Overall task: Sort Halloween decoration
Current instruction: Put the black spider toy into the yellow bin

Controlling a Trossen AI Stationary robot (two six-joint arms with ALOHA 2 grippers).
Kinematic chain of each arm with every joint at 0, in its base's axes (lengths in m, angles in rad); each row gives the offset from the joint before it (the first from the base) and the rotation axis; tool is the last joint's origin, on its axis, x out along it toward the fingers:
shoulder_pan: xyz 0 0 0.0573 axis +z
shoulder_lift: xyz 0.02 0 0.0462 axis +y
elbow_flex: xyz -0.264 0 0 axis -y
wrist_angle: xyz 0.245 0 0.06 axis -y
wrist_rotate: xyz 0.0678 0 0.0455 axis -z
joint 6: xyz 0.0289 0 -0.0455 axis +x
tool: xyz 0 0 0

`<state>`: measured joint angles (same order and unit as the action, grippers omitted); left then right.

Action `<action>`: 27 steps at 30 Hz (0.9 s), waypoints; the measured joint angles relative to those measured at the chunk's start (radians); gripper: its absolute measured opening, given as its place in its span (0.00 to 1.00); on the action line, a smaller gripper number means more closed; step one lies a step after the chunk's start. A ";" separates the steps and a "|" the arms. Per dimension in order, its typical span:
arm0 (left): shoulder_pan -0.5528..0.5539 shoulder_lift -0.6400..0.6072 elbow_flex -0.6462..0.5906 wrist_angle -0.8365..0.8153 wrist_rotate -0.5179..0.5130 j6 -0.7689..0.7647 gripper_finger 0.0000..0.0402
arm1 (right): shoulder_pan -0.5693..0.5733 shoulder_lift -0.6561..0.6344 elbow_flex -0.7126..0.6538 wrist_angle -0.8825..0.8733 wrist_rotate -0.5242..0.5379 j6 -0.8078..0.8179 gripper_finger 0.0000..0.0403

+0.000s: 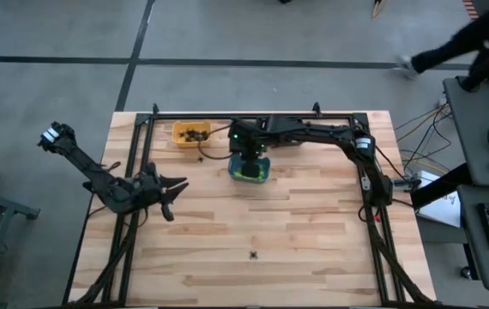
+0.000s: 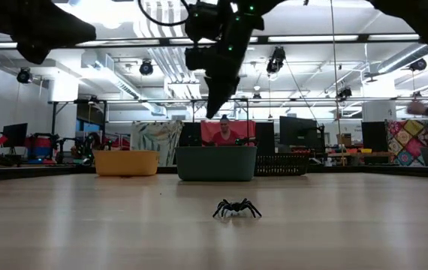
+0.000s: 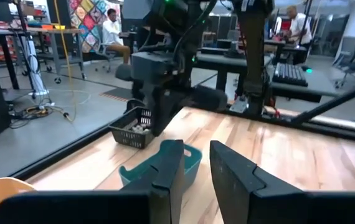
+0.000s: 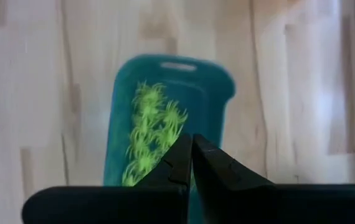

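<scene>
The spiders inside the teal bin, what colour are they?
Lime green spiders, piled in the teal bin; the right wrist view shows them best.

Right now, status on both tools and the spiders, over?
Right tool shut, empty, above teal bin of lime green spiders. Left tool waiting at table's left, empty. One black spider loose mid-table. Nothing blocking.

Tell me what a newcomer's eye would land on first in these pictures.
The right pincer, shut, hangs over the teal bin at the table's far side; the bin holds a heap of lime green spiders. One black spider sits alone on the bare wood near the table's front edge. The left pincer waits over the table's left part, and an orange bin stands left of the teal one.
</scene>
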<state>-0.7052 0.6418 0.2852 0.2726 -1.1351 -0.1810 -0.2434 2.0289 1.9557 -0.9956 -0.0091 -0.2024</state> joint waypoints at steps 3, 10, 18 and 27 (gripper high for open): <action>0.001 0.030 0.000 -0.005 0.000 -0.001 0.15 | 0.024 -0.012 -0.008 -0.020 0.002 0.000 0.02; 0.082 0.097 0.000 -0.004 0.010 -0.108 0.13 | 0.058 -0.140 -0.145 0.041 0.001 0.006 0.02; 0.443 0.188 0.000 -0.009 0.369 -0.136 0.09 | 0.060 -0.397 -0.488 0.339 0.009 0.031 0.02; 0.794 0.348 0.000 -0.178 0.673 -0.141 0.10 | 0.045 -0.599 -0.842 0.705 0.011 -0.011 0.02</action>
<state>0.0889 0.9899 0.2852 0.0942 -0.4618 -0.3216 -0.1987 1.4298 1.1136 -0.2909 0.0019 -0.2137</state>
